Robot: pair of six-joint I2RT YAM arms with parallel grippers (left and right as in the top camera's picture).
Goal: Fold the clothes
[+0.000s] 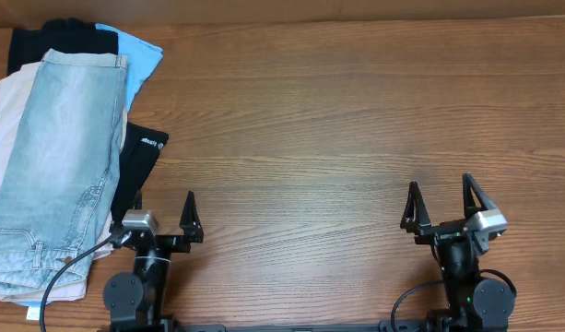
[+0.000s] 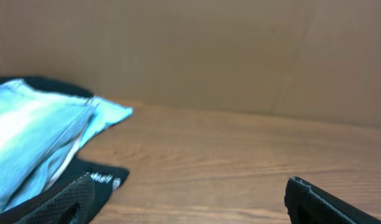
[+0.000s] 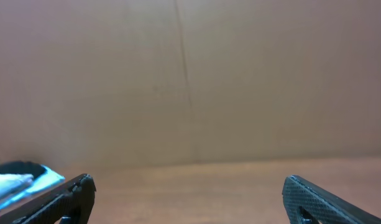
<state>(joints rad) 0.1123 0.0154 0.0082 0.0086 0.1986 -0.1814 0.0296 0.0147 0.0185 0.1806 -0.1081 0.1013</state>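
Observation:
The light blue denim shorts (image 1: 56, 166) lie on top of a pile of clothes at the table's left edge, legs pointing to the back. They also show as a blurred blue shape in the left wrist view (image 2: 35, 137) and far left in the right wrist view (image 3: 16, 182). My left gripper (image 1: 162, 207) is open and empty near the front edge, just right of the pile. My right gripper (image 1: 441, 198) is open and empty at the front right. In the wrist views the left gripper's fingers (image 2: 190, 199) and the right gripper's fingers (image 3: 189, 196) are spread wide.
Under the shorts lie beige trousers (image 1: 7, 120), a black garment with a small white logo (image 1: 146, 152) and a light blue cloth (image 1: 139, 51). The wooden table (image 1: 337, 120) stretches to the right. A cardboard wall (image 3: 190, 81) stands at the back.

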